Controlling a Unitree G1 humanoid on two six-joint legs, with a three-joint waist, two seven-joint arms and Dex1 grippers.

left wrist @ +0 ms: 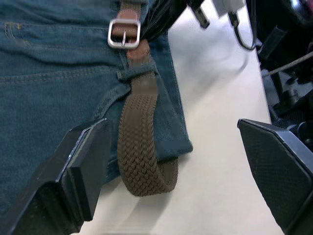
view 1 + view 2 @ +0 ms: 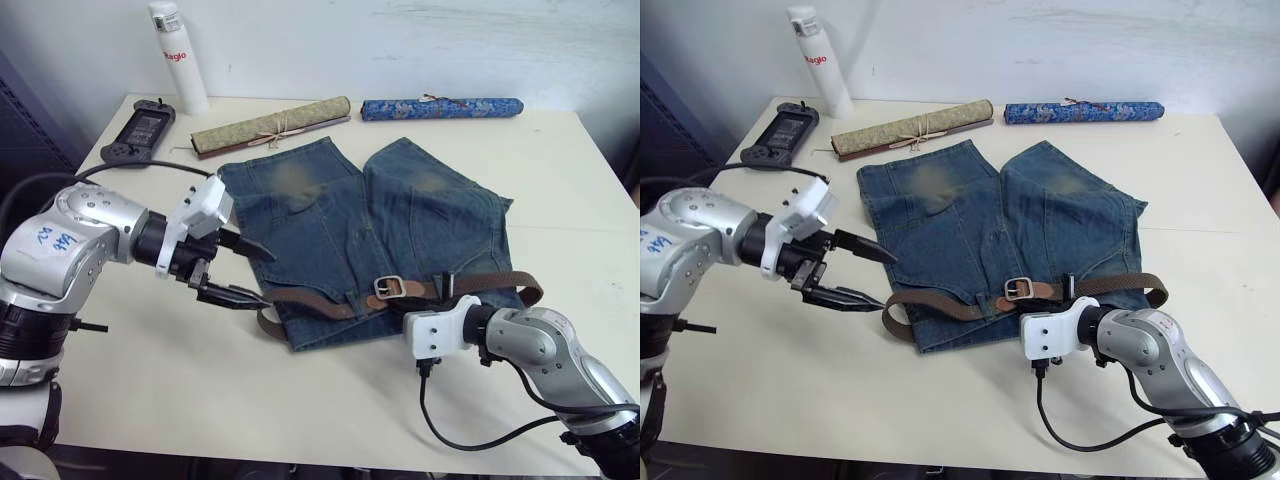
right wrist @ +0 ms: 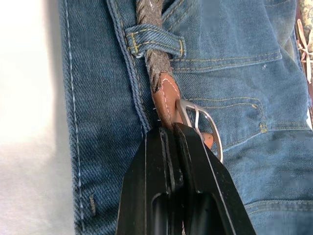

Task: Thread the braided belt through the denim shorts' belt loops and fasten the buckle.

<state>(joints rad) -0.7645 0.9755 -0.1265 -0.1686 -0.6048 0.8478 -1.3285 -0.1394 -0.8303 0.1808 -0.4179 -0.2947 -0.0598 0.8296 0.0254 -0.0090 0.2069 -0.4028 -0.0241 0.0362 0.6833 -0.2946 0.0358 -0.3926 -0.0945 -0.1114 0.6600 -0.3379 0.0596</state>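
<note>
Belt work is nearing its close on the worktop (image 2: 150, 380), where I am watching the denim shorts (image 2: 340, 230) lying flat with the waistband at the near edge and the legs pointing far. The braided belt (image 2: 310, 305) is running along that waistband, passing under at least one of the belt loops (image 3: 154, 41), with the buckle (image 2: 388, 288) sitting near the middle and appearing already engaged with the strap.

The right gripper (image 3: 183, 134) is reaching in from the near right, its fingers pressed together at the buckle; whether they are pinching the leather end or just resting against it, I cannot tell. The left gripper (image 2: 245, 270) is hovering with fingers spread wide beside the left end of the waistband, where the belt is bulging out in a slack bend (image 1: 146, 166) past the edge of the denim.

I am judging the step in hand to be tidying that slack and seating the buckle. To do it well, I would bring the left fingers down over the bend, close on the braid alone without catching denim, and feed it gently toward the buckle while the right side is holding steady; pulling hard could drag the shorts across the surface. A white bottle (image 2: 178, 55), a black handheld device (image 2: 140, 130) and two cloth rolls (image 2: 270, 125) are lying along the far side, well apart from the work.
</note>
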